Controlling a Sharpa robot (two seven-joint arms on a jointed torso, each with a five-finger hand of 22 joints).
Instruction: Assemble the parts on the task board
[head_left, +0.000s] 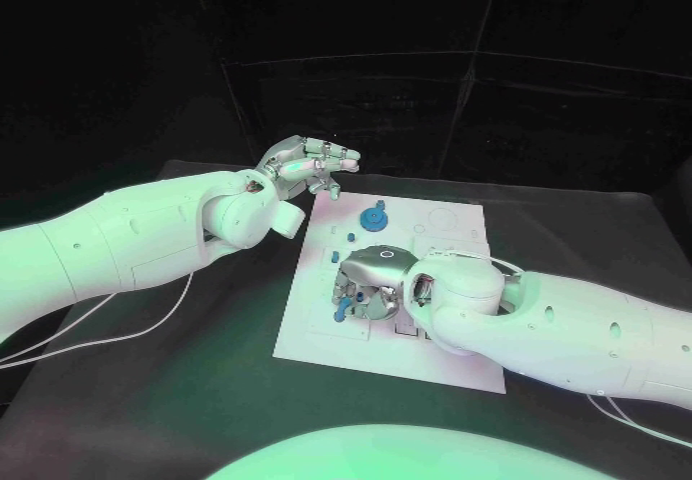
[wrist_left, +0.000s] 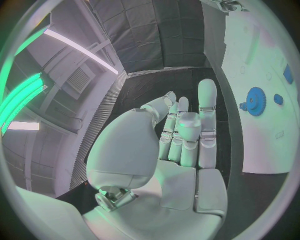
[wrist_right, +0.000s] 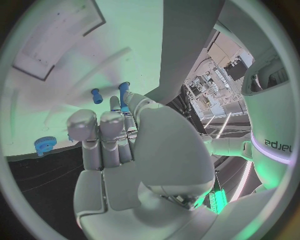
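Fingers (wrist_right: 122, 117) of the right hand (head_left: 369, 285) are curling down over the near middle of the task board (head_left: 447, 345), and in the right wrist view they are closing around a blue peg (wrist_right: 124, 96) whose top is sticking out past the fingertips, so this hand is gripping that part. A second, shorter blue peg (wrist_right: 96, 95) is standing on the white board just beside it, apart from the fingers, and a blue gear (wrist_right: 44, 145) is lying further off near the board's edge. In the head view the right hand is covering several small blue parts (head_left: 343, 300) at the board's middle. The left hand (head_left: 307, 163) is hovering above the board's far left corner, over the black counter (head_left: 173, 400); its fingers (wrist_left: 207, 107) are partly curled in the left wrist view, holding nothing. Beyond them, on the board, a larger blue gear (wrist_left: 255, 100) is sitting on its post with a small blue piece (wrist_left: 278, 99) next to it; the same gear (head_left: 374, 215) is showing in the head view at the far part of the board, well apart from both hands.
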